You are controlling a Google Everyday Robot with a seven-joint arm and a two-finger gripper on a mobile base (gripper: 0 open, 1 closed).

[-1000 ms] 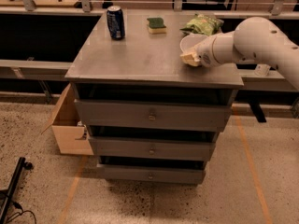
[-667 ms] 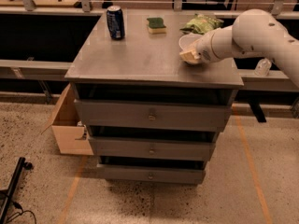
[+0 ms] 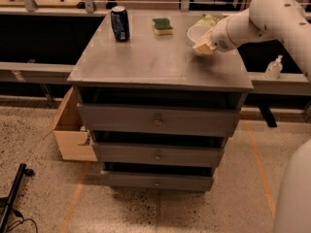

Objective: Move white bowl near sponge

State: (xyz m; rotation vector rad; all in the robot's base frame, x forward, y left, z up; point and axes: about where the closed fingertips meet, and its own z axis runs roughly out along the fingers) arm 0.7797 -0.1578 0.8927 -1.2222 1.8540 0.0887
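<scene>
Reaching in from the right, the robot's white arm [image 3: 272, 11] ends in the hand [image 3: 203, 46], which sits at the near right rim of the white bowl [image 3: 196, 32], over the far right part of the grey surface [image 3: 146, 62]. The hand covers that side of the bowl, so only the left and far parts of the rim and some of the inside show. The hand is closed on the rim and has hold of the bowl, but it cannot be told whether the bowl rests on the surface or hangs just above it.

The sponge [image 3: 162, 26] lies flat to the left of the bowl, near it but apart, dark green side up with the yellow layer showing along its near edge. Farther left, well apart from both, a blue soda can [image 3: 119, 23] stands upright near the far left corner. A green snack bag [image 3: 209, 20] lies just beyond the bowl, and the bowl and arm hide most of it.

Below the surface are three drawers [image 3: 155, 120], the lowest ones in shadow. An open cardboard box [image 3: 73, 142] stands on the floor at the left, partly behind the drawers. A small clear bottle [image 3: 274, 68] stands on a ledge to the right, below the arm. The arm's upper part is cut off by the right edge.
</scene>
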